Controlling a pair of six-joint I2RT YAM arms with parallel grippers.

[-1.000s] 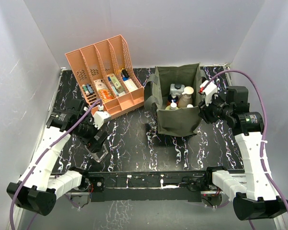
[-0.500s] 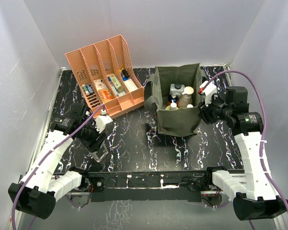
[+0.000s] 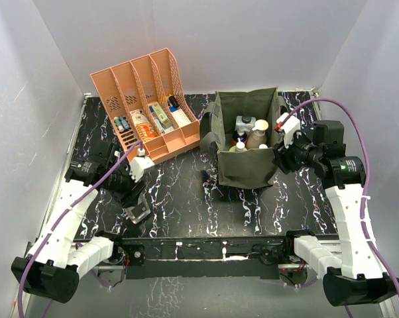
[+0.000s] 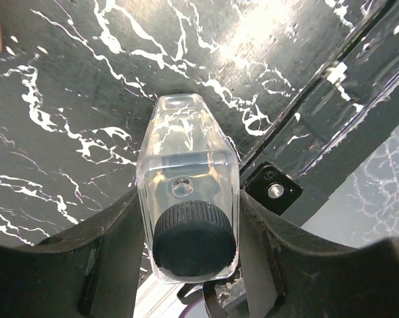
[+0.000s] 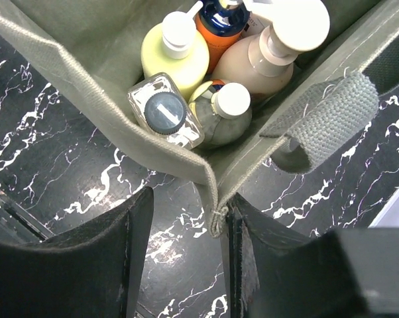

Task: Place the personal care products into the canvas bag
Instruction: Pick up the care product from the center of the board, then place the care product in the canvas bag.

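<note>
Left wrist view: my left gripper (image 4: 186, 199) stands about half open, both fingers (image 4: 116, 252) set against the flanks of a clear bottle (image 4: 186, 152). Its dark cap (image 4: 194, 237) faces the lens and its base points down at the table (image 4: 67, 99), near the front rail (image 4: 358, 112). I cannot tell whether the base rests on the table or hangs free. I judge the step in hand to be the grasp of the last product outside the bag. The next move calls for a firm hold, a lift high enough to clear the tall fabric rim, a carry rightward and away, and a lowering into what space remains. In the right wrist view, my right gripper (image 5: 186, 199) is partly open astride the near corner seam of the bag (image 5: 87, 46), pinching nothing that I can see. Inside stand a yellow bottle (image 5: 174, 56), a tan pump (image 5: 266, 63), an orange pump (image 5: 219, 20), a round bottle (image 5: 223, 112) and a second dark-capped clear one (image 5: 165, 109), packed closely. A strap (image 5: 319, 109) hangs outside. The table is black with white marble veining, and the bag sits right of its centre, well apart from my left gripper. At the far left stands a salmon rack (image 3: 146, 99) of small boxes. Plain pale walls (image 3: 252, 40) close three sides.
</note>
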